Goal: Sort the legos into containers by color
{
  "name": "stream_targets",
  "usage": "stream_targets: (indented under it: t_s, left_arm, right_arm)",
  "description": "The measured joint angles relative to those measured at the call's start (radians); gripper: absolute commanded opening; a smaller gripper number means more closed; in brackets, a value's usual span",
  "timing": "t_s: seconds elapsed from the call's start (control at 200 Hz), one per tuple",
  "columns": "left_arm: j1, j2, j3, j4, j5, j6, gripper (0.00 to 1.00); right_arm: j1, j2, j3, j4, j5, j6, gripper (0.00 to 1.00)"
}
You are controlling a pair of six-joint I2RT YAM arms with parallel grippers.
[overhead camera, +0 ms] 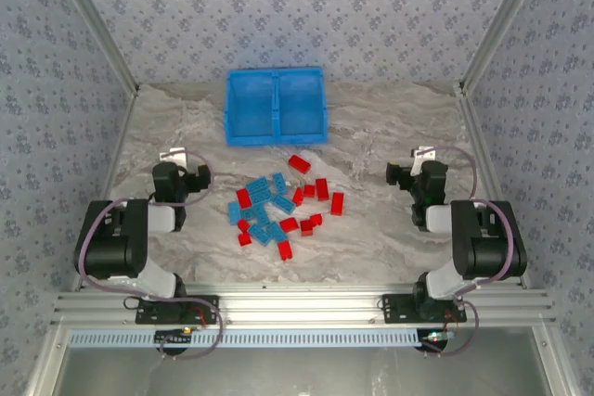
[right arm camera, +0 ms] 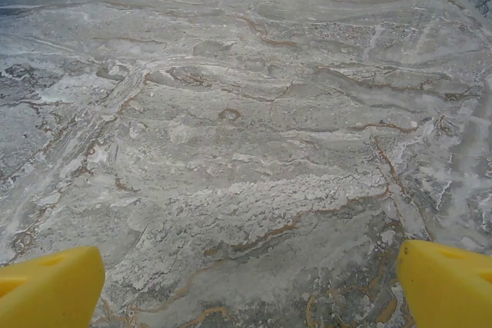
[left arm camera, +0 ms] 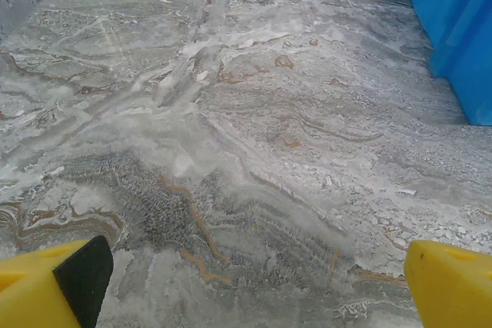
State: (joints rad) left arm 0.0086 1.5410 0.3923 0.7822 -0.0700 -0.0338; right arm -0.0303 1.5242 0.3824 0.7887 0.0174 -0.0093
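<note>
- Currently, both arms sit at the sides of the table [overhead camera: 390, 127]. The left gripper [left arm camera: 254, 289] is spread wide over bare marble with nothing between its yellow fingers [left arm camera: 46, 289], and the right gripper [right arm camera: 250, 286] is spread just as wide and holds nothing.
- The bricks [overhead camera: 278, 206] are scattered in a loose heap in the middle of the table, between the two arms. Red and light blue are mixed, and several touch or overlap.
- The bin [overhead camera: 277, 71] is set beyond the heap, toward the far wall. No brick can be seen in its left compartment [overhead camera: 252, 108] or its right compartment [overhead camera: 303, 107], so sorting is judged not yet begun.
- A first pick is best made at the edge of the heap. The red brick [overhead camera: 298, 163] nearest the bin seems to lie apart from the rest and could be taken without its neighbours being disturbed.
- The fingers should be lowered straight from above and lined up across the brick's narrow width, so that it is pinched squarely rather than pushed along the marble.
- One colour should be assigned to each compartment from the start. Each brick should be released low and away from the divider, so that it cannot bounce across.
</note>
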Motion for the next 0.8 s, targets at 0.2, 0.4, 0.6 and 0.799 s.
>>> stream_targets:
  t_s: [0.2, 0.4, 0.6, 0.799]
  left_arm:
    - [0.0, 0.0, 0.0, 0.0, 0.003, 0.0, 0.99]
    - [0.0, 0.0, 0.003, 0.0, 0.003, 0.0, 0.99]
    - [0.0, 0.0, 0.004, 0.0, 0.003, 0.0, 0.99]
    - [-0.002, -0.002, 0.009, -0.013, 0.003, 0.001, 0.99]
  right_arm:
    - [0.0, 0.0, 0.0, 0.0, 0.0, 0.0, 1.0]
    - [-0.013, 0.0, 0.0, 0.0, -0.016, 0.0, 1.0]
    - [-0.01, 0.0, 0.0, 0.0, -0.014, 0.0, 1.0]
    - [0.097, -0.24, 0.109, -0.377, 0.166, 0.087, 1.0]
